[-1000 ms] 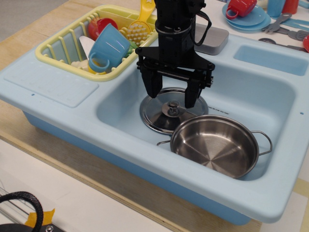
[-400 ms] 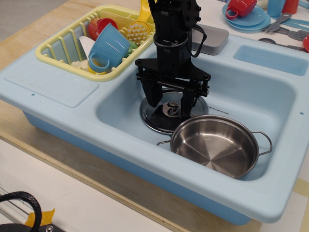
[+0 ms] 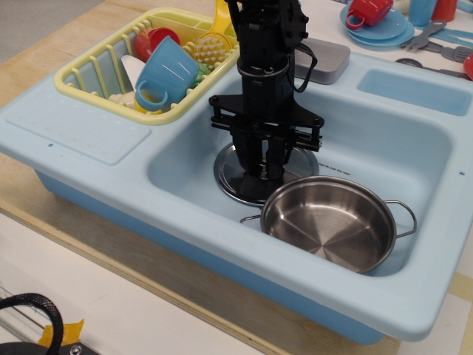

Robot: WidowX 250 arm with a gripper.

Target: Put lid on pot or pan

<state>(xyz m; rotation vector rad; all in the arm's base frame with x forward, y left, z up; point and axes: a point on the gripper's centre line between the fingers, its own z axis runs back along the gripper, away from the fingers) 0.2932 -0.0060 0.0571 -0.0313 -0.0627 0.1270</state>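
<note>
- The gripper (image 3: 264,168) stands upright over the lid (image 3: 238,174), its fingers drawn narrow around the centre knob.
- The lid lies flat on the sink (image 3: 414,140) floor, its right near edge hidden behind the pot (image 3: 329,222).
- Right of the pot, the basin floor is bare.

Light-blue sink unit (image 3: 89,126) on wooden counter (image 3: 44,66); even light.

There is one steel pot (image 3: 329,222), one steel lid (image 3: 238,175) and one black gripper (image 3: 266,171). There is one light blue sink (image 3: 89,129) and one yellow rack (image 3: 89,85). One blue cup (image 3: 166,70) lies in the rack, and one red cup (image 3: 367,10) stands on one blue plate (image 3: 384,32).
</note>
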